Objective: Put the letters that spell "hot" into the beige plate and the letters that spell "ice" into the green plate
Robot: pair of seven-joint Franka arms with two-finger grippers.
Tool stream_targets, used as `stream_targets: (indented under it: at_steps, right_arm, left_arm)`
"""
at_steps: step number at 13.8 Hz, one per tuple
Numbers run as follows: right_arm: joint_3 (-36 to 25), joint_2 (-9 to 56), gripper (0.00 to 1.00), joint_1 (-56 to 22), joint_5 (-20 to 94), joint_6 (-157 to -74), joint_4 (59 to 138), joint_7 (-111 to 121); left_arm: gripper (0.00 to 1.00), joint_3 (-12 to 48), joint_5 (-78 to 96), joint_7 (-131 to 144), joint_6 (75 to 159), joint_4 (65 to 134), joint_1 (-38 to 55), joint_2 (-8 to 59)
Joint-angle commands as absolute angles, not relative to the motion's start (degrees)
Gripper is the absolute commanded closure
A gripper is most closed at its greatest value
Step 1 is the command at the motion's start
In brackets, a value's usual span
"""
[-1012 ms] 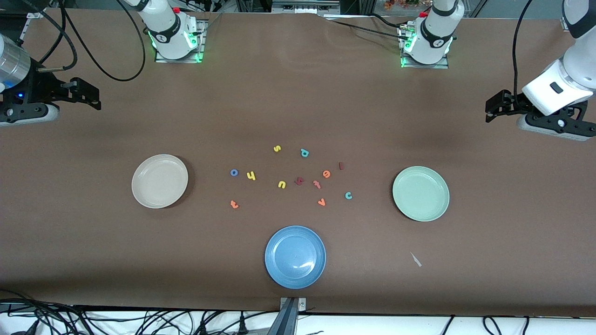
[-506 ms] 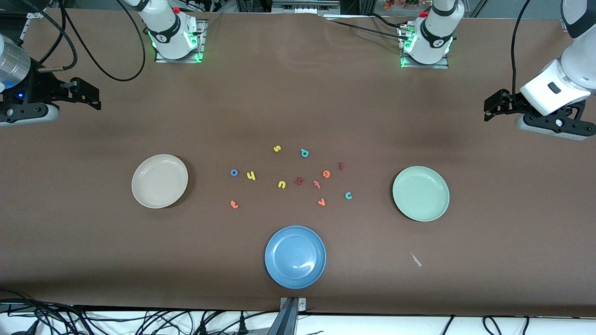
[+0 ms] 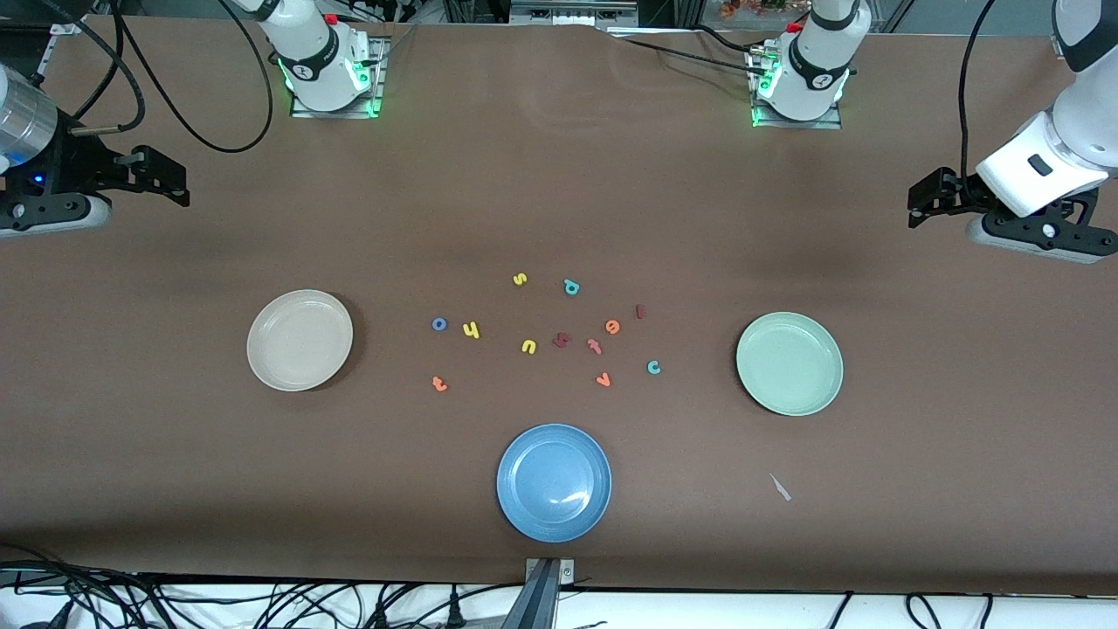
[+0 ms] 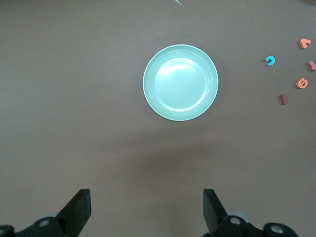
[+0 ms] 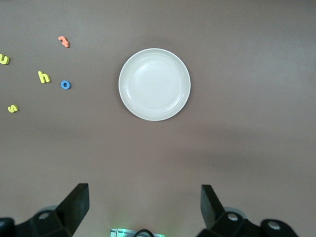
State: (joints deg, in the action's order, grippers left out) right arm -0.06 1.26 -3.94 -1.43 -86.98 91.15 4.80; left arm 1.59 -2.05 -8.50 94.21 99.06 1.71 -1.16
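Observation:
The beige plate (image 3: pixel 300 340) (image 5: pixel 154 84) lies toward the right arm's end and the green plate (image 3: pixel 790 363) (image 4: pixel 180 82) toward the left arm's end. Between them lie the blue o (image 3: pixel 439 324) (image 5: pixel 65 85), yellow h (image 3: pixel 472 330) (image 5: pixel 44 77), orange t (image 3: pixel 439 383) (image 5: pixel 63 41), dark red i (image 3: pixel 640 311) (image 4: pixel 283 99), orange e (image 3: pixel 613 327) (image 4: pixel 302 83) and teal c (image 3: pixel 653 368) (image 4: pixel 269 60). Both plates hold nothing. My left gripper (image 3: pixel 919 203) (image 4: pixel 147 207) and right gripper (image 3: pixel 177 182) (image 5: pixel 144 205) hang open and empty at the table's ends.
A blue plate (image 3: pixel 554 482) sits nearest the front camera. Mixed in with the task letters are a yellow s (image 3: pixel 520 279), teal a (image 3: pixel 571 286), yellow u (image 3: pixel 528 347), dark red letter (image 3: pixel 562 341), pinkish-orange t (image 3: pixel 595 346) and orange v (image 3: pixel 603 380). A small scrap (image 3: pixel 780 487) lies near the green plate.
The left arm's hand has barely moved. The right arm, the plates and the letters have not moved.

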Motion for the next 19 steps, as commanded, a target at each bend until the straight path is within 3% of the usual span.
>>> stream_targets:
  at_steps: [1,19]
  right_arm:
    - [0.0,1.2,0.0,-3.9,-1.2,-86.1,90.4,5.3]
    - [0.1,1.2,0.0,-3.9,-1.2,-86.1,90.4,5.3]
  left_arm:
    - [0.0,1.5,-1.0,-8.2,93.5,99.1,1.7,-1.8]
    - [0.0,1.5,-1.1,-6.9,93.7,98.7,1.9,-1.3]
